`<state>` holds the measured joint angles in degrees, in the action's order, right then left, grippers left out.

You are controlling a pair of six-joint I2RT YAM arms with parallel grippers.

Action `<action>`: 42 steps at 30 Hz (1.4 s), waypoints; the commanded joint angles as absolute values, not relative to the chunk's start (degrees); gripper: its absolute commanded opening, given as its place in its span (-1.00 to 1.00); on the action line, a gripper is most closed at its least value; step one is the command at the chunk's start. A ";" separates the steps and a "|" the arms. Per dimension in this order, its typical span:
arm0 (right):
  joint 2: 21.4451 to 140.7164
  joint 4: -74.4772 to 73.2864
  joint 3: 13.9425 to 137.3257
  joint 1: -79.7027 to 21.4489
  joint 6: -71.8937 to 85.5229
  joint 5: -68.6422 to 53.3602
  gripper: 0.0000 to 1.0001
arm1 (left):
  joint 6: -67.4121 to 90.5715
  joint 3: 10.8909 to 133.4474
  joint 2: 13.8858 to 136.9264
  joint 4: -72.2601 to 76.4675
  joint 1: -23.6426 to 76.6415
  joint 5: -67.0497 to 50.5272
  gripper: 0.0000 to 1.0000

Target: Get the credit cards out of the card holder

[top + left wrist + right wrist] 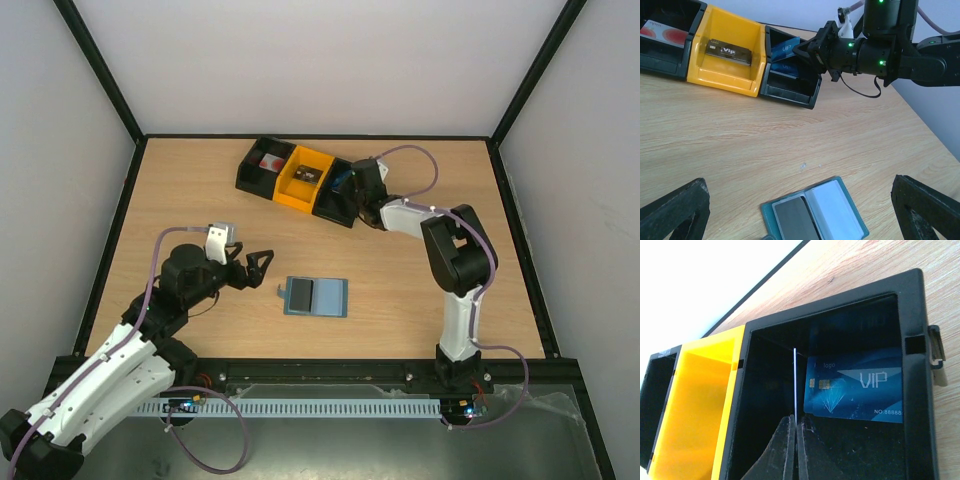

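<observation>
The card holder lies open and flat on the table, slate-blue, with a dark card in its left pocket and a pale right pocket. It also shows in the left wrist view. My left gripper is open and empty, just left of the holder, and its fingers stand wide apart above the table. My right gripper is shut on a thin card seen edge-on, held inside the right black bin. A blue VIP card lies in that bin.
Three joined bins stand at the back: a left black one with a red-and-white card, a yellow one with a dark VIP card, and a right black one. The right arm reaches over the table's right side.
</observation>
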<state>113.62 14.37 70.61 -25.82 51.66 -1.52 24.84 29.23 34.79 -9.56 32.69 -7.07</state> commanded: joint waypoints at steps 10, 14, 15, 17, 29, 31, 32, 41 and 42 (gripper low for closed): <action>118.59 12.71 75.22 -24.43 52.43 -2.52 -0.94 | 24.50 28.66 33.53 -9.27 32.34 -5.89 0.99; 118.77 12.04 75.54 -24.43 52.49 -1.66 -0.89 | 24.70 28.58 34.11 -9.31 32.31 -6.10 1.00; 118.68 11.85 75.68 -24.39 52.57 -1.22 -0.85 | 24.70 28.60 34.17 -9.30 32.32 -6.21 0.99; 118.57 10.94 76.45 -24.35 52.81 -0.49 -0.78 | 24.70 28.64 34.40 -9.31 32.28 -6.18 0.99; 117.53 1.55 81.09 -24.35 52.04 2.25 -0.45 | 25.83 29.20 36.68 -11.02 32.40 -5.18 0.99; 116.90 -0.51 81.98 -24.30 51.88 2.81 -0.42 | 25.78 30.09 38.14 -11.96 32.35 -5.23 0.99; 116.51 -1.68 82.48 -24.34 51.87 3.24 -0.40 | 25.77 30.50 38.91 -12.42 32.34 -5.19 0.99; 113.09 -7.22 83.50 -24.35 49.59 -1.27 -0.27 | 27.12 31.87 43.30 -14.69 32.38 -4.64 0.99; 112.30 -7.43 82.99 -24.35 49.13 -2.63 -0.28 | 27.35 31.97 43.51 -14.72 32.35 -4.81 0.99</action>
